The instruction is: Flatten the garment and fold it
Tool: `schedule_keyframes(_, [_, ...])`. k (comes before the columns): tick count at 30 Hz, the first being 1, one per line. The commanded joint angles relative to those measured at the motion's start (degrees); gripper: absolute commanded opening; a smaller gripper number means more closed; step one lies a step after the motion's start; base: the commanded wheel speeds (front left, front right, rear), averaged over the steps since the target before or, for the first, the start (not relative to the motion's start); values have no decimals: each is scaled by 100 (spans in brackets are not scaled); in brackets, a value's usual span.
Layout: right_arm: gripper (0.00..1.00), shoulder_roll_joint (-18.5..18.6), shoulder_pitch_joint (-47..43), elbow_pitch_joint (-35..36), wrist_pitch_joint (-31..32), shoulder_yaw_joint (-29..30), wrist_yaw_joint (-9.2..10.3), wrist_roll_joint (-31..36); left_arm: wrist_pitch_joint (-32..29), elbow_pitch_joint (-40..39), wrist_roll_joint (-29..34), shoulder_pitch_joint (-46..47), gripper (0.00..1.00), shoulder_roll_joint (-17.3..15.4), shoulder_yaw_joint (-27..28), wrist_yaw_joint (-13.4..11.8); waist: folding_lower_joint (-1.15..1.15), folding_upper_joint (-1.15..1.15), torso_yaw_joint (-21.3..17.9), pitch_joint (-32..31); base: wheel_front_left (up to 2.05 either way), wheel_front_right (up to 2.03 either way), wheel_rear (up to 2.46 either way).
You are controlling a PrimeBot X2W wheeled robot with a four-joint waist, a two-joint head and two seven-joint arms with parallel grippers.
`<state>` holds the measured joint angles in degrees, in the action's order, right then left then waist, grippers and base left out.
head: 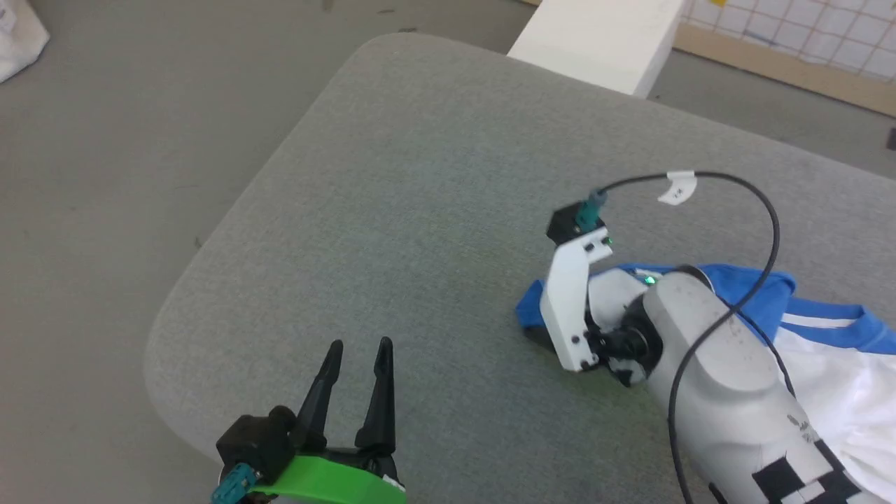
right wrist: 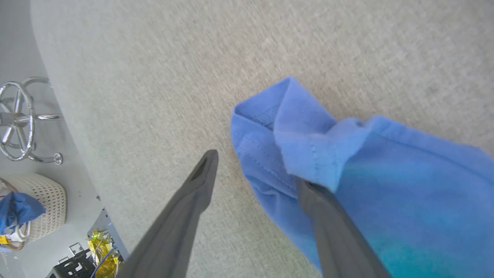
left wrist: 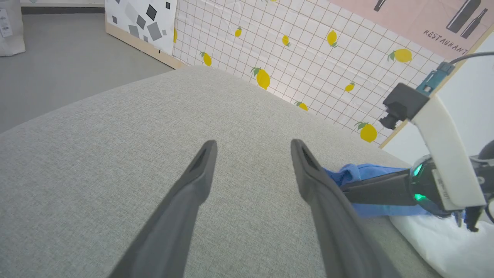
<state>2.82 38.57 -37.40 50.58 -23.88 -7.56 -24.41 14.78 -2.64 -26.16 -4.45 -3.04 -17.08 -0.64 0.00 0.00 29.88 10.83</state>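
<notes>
The garment (head: 833, 357) lies at the right of the grey padded table (head: 420, 210), its white body toward the near right. One bright blue sleeve (right wrist: 386, 173) reaches left with its cuff end folded over. My right gripper (right wrist: 256, 170) is open at that cuff. Its left finger hangs over bare table, and the tip of its right finger is covered by a fold of the blue cloth. My left gripper (head: 357, 353) stands open over bare table near the front left corner, well apart from the garment. From the left wrist, the blue sleeve (left wrist: 362, 172) shows beside the right arm's dark finger.
A white box (head: 602, 35) stands beyond the table's far edge. A lemon-patterned wall panel (left wrist: 308, 50) runs behind it. Off the table's rounded edge are a chrome stool base (right wrist: 23, 119) and a white woven basket (right wrist: 42, 204) holding blue cloth.
</notes>
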Motion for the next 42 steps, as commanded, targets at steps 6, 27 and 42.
schedule_keyframes(6, [100,7,479,333,277,-312,8,-584,22,70,200,32,100,16,120,46,0,0,-499,-330,0,0,0])
schedule_keyframes(27, [100,836,-1269,3664,-1871,1950,8,-54,22,-104,566,-165,100,16,568,189,0,0,-1884,-419,0,0,0])
schedule_keyframes(42, [100,12,-4158,4960,-4912,3749,8,728,22,-387,722,-198,100,16,891,217,0,0,-2729,-237,0,0,0])
